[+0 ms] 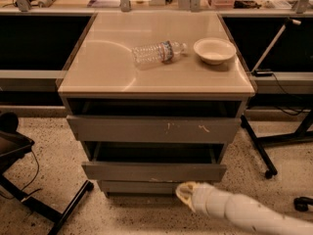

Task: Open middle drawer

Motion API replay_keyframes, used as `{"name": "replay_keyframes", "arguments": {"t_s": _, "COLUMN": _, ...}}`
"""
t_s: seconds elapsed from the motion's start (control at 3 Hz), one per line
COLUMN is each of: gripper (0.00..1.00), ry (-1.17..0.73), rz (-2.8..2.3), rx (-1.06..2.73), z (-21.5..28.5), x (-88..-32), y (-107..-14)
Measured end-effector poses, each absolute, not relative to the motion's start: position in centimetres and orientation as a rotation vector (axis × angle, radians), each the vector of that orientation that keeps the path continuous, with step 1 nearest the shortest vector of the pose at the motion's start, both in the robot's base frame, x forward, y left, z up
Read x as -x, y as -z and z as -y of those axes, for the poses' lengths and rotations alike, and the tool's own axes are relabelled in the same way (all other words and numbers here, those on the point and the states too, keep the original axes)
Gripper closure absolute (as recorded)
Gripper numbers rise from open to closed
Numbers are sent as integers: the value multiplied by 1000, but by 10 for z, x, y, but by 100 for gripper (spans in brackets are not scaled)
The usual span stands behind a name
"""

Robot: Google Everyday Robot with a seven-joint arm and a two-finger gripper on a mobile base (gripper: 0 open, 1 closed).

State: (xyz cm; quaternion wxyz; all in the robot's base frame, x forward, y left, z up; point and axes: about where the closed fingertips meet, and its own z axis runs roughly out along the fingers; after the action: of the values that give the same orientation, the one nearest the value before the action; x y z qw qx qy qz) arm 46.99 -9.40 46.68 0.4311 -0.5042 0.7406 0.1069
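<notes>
The middle drawer [154,171] is a plain grey handleless front with a faint pale scuff on its lower edge. It stands pulled out, and its dark inside [154,153] shows above the front. The wider top drawer [154,129], with white scratch marks, is also pulled out a little. The narrow bottom front [137,187] sits below. My gripper [185,195], at the end of the white arm [234,212], is in front of the middle drawer's right part, clear of its lower edge.
A clear plastic bottle [159,53] lies on its side and a white bowl [214,50] stands on the beige cabinet top [98,67]. A black chair base [34,199] is at the left. A black stand's legs [274,146] are at the right.
</notes>
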Motion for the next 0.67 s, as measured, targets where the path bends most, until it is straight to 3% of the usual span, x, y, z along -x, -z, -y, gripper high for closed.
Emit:
{"name": "replay_keyframes", "arguments": {"t_s": 0.33, "gripper": 81, "ry": -295, "rz": -1908, "rx": 1234, "z": 109, "x": -419, "y": -449}}
{"name": "replay_keyframes", "arguments": {"t_s": 0.67, "gripper": 58, "ry": -295, "rz": -1908, "rx": 1234, "z": 109, "x": -419, "y": -449}}
